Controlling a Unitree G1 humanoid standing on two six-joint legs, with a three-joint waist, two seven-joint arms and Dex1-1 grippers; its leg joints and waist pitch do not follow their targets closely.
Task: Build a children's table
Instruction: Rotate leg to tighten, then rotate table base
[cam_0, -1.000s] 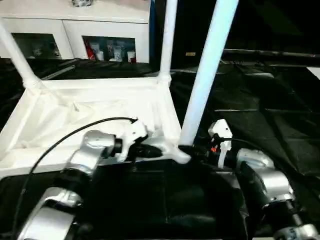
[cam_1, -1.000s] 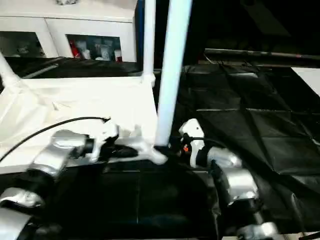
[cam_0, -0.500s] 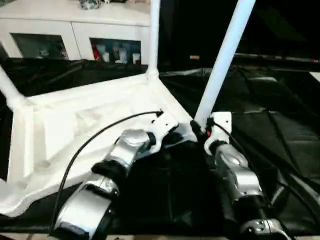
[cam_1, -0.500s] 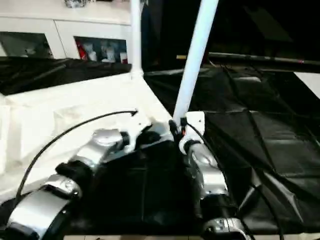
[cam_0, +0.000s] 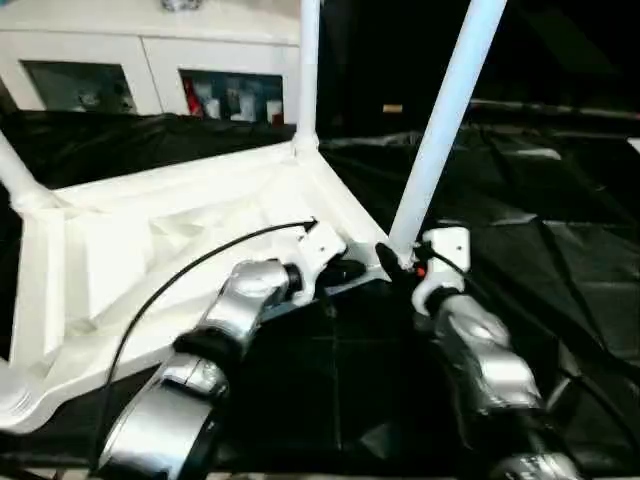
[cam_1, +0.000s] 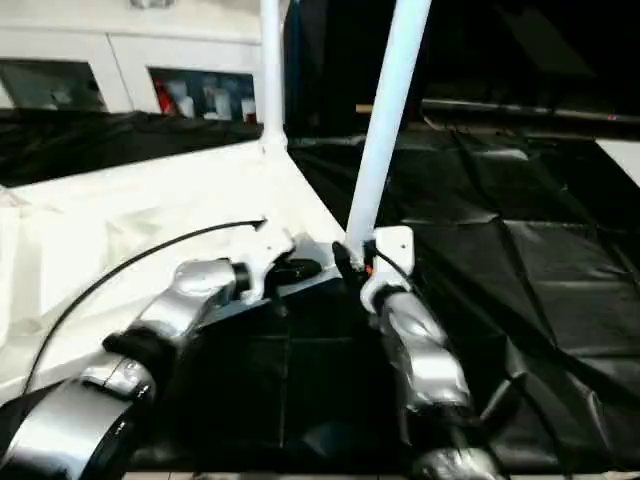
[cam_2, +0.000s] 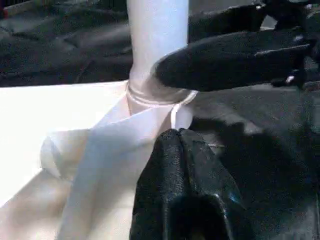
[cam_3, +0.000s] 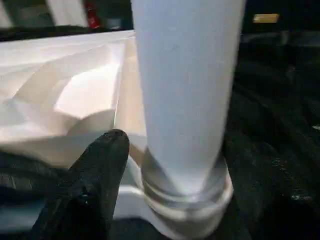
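Note:
The children's table lies upside down, its white rimmed top (cam_0: 150, 250) on the black cover. Three white legs stand up from its corners: a near one (cam_0: 440, 130), a back one (cam_0: 308, 70) and one at the far left (cam_0: 15, 170). My left gripper (cam_0: 345, 270) is shut, its tip (cam_2: 175, 145) resting against the rim just beside the near leg's socket (cam_2: 160, 95). My right gripper (cam_0: 393, 260) is open around that leg's base. One of its fingers (cam_3: 95, 170) stands slightly clear of the tube (cam_3: 185, 90); the other is hidden behind it.
The black-covered work table (cam_0: 560, 260) stretches to the right and toward me. A white cabinet with glass doors (cam_0: 150, 60) stands behind it. A black cable (cam_0: 180, 280) loops over the table top from my left wrist.
The table has turned on the cover, its near corner swinging away from me. Both grippers have stayed at the same near corner, by the leg's base.

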